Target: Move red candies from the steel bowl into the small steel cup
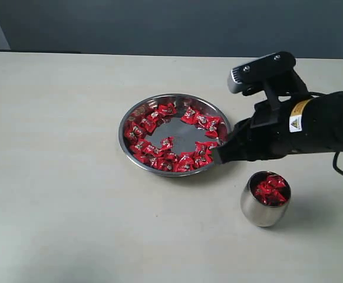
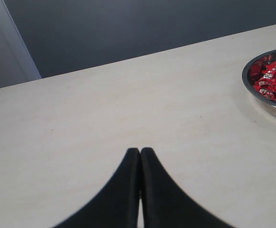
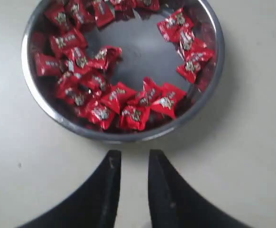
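The steel bowl [image 1: 137, 115] sits mid-table, ringed inside with several red candies [image 1: 160, 156]. The small steel cup [image 1: 255, 211] stands to its lower right with red candies [image 1: 270, 190] heaped in it. My right gripper [image 1: 218, 156] hovers at the bowl's right rim, above the table. In the right wrist view that gripper [image 3: 133, 154] is open with bare table between its fingers, just short of the bowl [image 3: 213, 85] and its candies [image 3: 135, 116]. My left gripper [image 2: 140, 151] is shut and empty over bare table, with the bowl's edge [image 2: 256, 92] off to one side.
The pale table [image 1: 59, 188] stretches around the bowl and cup. A dark wall [image 1: 171, 23] runs behind the table's far edge. The right arm's black body [image 1: 319, 124] hangs over the table just behind the cup.
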You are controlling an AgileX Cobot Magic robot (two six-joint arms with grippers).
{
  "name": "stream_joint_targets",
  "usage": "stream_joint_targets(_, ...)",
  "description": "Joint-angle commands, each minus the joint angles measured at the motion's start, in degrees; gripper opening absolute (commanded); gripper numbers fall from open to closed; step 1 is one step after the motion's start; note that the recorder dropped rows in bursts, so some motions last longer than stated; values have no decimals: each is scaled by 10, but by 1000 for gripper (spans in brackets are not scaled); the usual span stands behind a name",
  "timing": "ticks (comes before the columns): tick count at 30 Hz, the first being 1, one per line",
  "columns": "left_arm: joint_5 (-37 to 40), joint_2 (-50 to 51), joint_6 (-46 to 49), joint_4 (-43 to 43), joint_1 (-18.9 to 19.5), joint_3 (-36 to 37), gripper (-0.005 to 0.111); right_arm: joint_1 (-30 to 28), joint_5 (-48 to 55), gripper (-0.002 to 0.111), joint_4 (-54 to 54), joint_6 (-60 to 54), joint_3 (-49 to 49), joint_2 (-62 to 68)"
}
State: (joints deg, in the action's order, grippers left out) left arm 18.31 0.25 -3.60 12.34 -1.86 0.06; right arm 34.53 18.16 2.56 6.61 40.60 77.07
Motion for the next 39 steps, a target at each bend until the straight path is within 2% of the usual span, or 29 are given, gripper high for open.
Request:
stream_joint_targets(1,-4,-2,-3,2,0,-1,0,-1,-46,22,-14,-9,39,60)
stream_joint_targets(7,-4,-2,-3,2,0,-1,0,-1,-34,22,-17,-73,131,166)
stream_joint_targets(14,-4,-2,-3,2,0,-1,0,-1,52,22,-59,-155,243,274)
stream_joint_targets(19,-4,-2,-3,2,0,-1,0,-1,76,22,-123,-227,284,325)
stream_joint_targets(23,-4,-2,-3,2,0,-1,0,-1,87,22,-136,-234,310,354)
stream_joint_targets(25,-4,-2,-3,2,0,-1,0,-1,106,28,-150,-235,327,368)
stream_joint_targets(29,-4,-2,-3,2,0,-1,0,-1,119,50,-191,-251,354,384)
stream_joint_targets(30,-4,-2,-3,2,0,-1,0,-1,116,51,-194,-251,360,387)
stream_joint_targets(35,-4,-2,-3,2,0,-1,0,-1,110,44,-222,-249,385,411)
stream_joint_targets(39,-4,-2,-3,2,0,-1,0,-1,110,44,-233,-249,397,435)
